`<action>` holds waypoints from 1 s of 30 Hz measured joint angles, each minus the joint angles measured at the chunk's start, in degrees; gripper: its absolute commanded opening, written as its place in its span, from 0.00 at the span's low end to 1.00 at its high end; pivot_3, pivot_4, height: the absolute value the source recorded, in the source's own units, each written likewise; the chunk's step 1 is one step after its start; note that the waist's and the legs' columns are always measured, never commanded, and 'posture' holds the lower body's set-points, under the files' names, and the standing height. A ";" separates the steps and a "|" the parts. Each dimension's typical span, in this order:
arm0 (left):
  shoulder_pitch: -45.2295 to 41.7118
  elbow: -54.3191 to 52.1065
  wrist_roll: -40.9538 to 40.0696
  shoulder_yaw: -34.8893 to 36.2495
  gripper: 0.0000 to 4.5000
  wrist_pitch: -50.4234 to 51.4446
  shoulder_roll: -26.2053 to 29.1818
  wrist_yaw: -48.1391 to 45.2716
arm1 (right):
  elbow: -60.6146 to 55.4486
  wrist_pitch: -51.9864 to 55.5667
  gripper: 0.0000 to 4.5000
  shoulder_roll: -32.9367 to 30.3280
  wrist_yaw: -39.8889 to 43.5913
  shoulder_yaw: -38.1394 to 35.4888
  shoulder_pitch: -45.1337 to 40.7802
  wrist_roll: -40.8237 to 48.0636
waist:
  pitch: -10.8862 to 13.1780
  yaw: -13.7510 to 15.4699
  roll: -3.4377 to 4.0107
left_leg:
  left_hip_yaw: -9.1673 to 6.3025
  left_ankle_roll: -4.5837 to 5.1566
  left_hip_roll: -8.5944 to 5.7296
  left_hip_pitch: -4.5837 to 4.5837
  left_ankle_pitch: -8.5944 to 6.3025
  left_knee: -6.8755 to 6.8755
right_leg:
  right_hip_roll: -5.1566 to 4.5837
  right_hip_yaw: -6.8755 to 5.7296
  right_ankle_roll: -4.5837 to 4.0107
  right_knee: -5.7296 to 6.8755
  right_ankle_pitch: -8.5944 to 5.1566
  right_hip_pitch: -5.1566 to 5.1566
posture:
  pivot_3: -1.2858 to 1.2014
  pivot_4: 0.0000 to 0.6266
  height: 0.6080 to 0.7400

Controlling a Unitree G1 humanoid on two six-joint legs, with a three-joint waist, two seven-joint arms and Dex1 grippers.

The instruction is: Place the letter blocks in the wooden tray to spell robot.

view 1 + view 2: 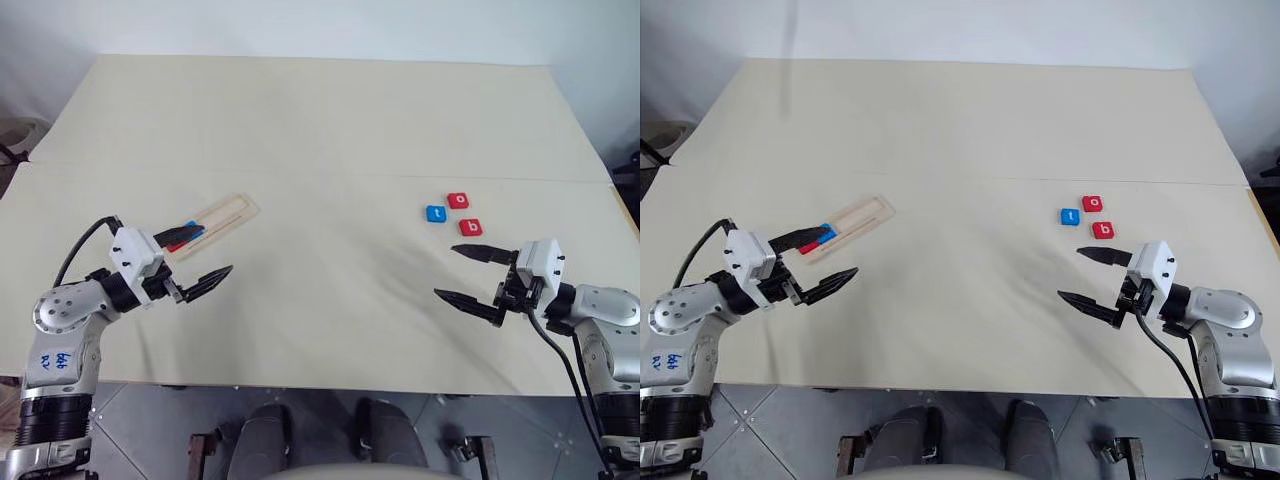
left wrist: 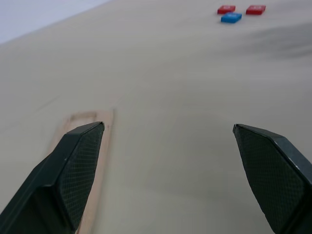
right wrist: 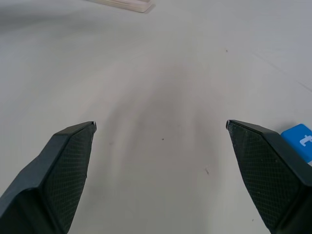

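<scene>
The wooden tray (image 1: 222, 215) lies slanted on the left of the table. A red block (image 1: 812, 246) and a blue block (image 1: 828, 235) sit in its near end, partly hidden; their letters are unreadable. My left gripper (image 1: 218, 248) hovers open just in front of that end, holding nothing. On the right lie three loose letter blocks: a blue t (image 1: 435, 213), a red o (image 1: 458, 200) and a red b (image 1: 470, 227). My right gripper (image 1: 444, 270) is open and empty, a short way nearer than the b. The right wrist view catches the blue t (image 3: 300, 139) beside one finger.
The pale table (image 1: 320, 130) stretches wide between the tray and the loose blocks, with a seam across its middle. Its front edge runs just below both arms. In the left wrist view the three loose blocks (image 2: 231, 17) lie far ahead.
</scene>
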 measured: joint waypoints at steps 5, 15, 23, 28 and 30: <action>0.69 -0.73 -0.36 0.33 1.00 1.31 -0.99 2.34 | 0.28 0.10 1.00 1.17 0.28 0.81 -1.96 0.04 | 0.00 -0.19 0.00 | 0.01 0.00 0.01 0.01 0.00 0.00 | 0.01 0.02 0.00 0.02 0.00 -0.01 | 0.52 0.24 1.00; 21.62 -5.92 -3.42 17.20 1.00 0.97 -7.33 11.62 | -1.25 1.81 1.00 11.44 0.93 11.36 -11.89 0.59 | 0.00 -1.39 -0.01 | 0.17 -0.03 0.07 -0.05 -0.02 -0.02 | 0.08 0.28 0.00 0.17 0.00 -0.32 | 0.52 0.24 1.00; 26.96 -2.05 -6.57 22.76 1.00 3.49 -6.66 10.45 | -5.55 3.74 1.00 14.46 -0.53 14.33 -14.31 0.66 | -0.07 0.40 -0.14 | 0.24 0.05 0.06 -0.10 -0.22 0.18 | 0.07 0.36 -0.01 0.28 -0.01 -0.40 | 0.52 0.24 1.00; 12.82 8.24 -6.08 18.79 1.00 4.73 3.26 3.94 | -6.81 5.20 1.00 12.23 -0.72 13.54 -14.05 0.74 | -0.09 1.00 -0.17 | 0.35 0.04 0.06 -0.11 -0.24 0.20 | 0.07 0.40 -0.04 0.40 -0.02 -0.50 | 0.52 0.24 1.00; 6.44 15.06 -4.46 16.21 1.00 3.64 6.61 0.59 | -7.09 5.52 1.00 11.11 -0.78 12.97 -13.66 0.78 | -0.10 0.57 -0.19 | 0.50 0.01 0.06 -0.07 -0.27 0.17 | 0.07 0.41 -0.04 0.42 -0.02 -0.56 | 0.52 0.24 1.00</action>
